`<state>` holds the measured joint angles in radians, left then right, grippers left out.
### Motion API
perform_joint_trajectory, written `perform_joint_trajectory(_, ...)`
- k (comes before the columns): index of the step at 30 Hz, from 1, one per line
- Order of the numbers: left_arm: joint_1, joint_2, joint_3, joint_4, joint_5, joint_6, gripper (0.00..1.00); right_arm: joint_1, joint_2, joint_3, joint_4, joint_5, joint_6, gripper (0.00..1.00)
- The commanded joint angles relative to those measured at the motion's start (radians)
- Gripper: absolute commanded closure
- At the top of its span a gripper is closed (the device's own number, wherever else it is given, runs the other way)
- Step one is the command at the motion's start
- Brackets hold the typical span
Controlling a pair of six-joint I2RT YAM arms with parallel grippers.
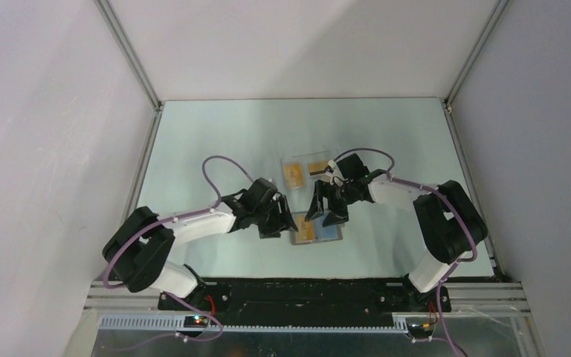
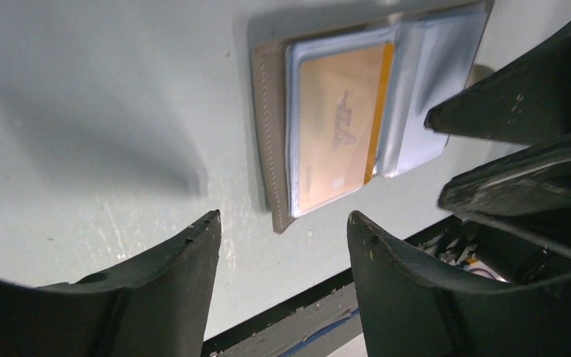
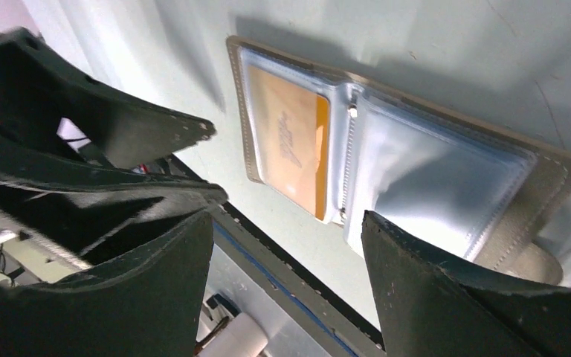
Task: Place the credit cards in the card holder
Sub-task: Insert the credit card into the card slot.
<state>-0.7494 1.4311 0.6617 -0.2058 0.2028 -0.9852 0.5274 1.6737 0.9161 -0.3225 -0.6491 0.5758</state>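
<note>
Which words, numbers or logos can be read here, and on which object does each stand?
None is readable.
The credit card in the card holder: a pale mark, too blurred to read.
The cards in the clear box: too small to read.

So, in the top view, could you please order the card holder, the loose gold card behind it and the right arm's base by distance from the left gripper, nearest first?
1. Card holder, just right of the left gripper.
2. Loose gold card, farther back, mid-table.
3. Right arm's base, far right at the near edge.
</note>
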Motion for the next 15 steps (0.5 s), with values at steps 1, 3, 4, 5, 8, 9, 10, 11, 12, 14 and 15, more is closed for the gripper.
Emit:
perform_joint_trajectory(1,0.005,0.028,0.119,-0.100,-0.104,0.161,0.33,0.005,-0.048,0.032,-0.109,0.056,-0.070,0.24)
perform_joint_trajectory(3,0.003,0.034,0.165,-0.115,-0.119,0.243,0.29,0.004,-0.057,0.032,-0.135,0.064,-0.071,0.24)
perform_joint_trajectory(4,0.001,0.033,0.195,-0.121,-0.130,0.290,0.27,0.003,-0.062,0.031,-0.151,0.066,-0.068,0.24)
perform_joint_trajectory(5,-0.001,0.033,0.211,-0.126,-0.136,0.312,0.26,0.003,-0.065,0.032,-0.157,0.068,-0.063,0.24)
perform_joint_trajectory(8,-0.001,0.046,0.293,-0.138,-0.153,0.388,0.23,-0.001,-0.083,0.028,-0.182,0.059,-0.048,0.26)
perform_joint_trajectory(9,-0.001,0.071,0.310,-0.141,-0.150,0.401,0.22,-0.001,-0.087,0.028,-0.183,0.049,-0.036,0.27)
perform_joint_trajectory(10,-0.001,0.090,0.348,-0.149,-0.136,0.422,0.22,0.001,-0.095,0.024,-0.183,0.041,-0.029,0.28)
perform_joint_trajectory(11,-0.001,0.131,0.386,-0.153,-0.120,0.429,0.22,0.001,-0.099,0.022,-0.185,0.029,-0.019,0.28)
perform_joint_trajectory(12,-0.001,0.154,0.402,-0.158,-0.104,0.437,0.22,0.002,-0.100,0.019,-0.192,0.022,-0.014,0.30)
perform_joint_trajectory(14,-0.001,0.223,0.446,-0.162,-0.084,0.434,0.22,0.006,-0.106,0.008,-0.206,0.020,-0.005,0.31)
perform_joint_trajectory(15,-0.002,0.259,0.465,-0.161,-0.081,0.427,0.22,0.007,-0.114,-0.001,-0.208,0.018,0.004,0.31)
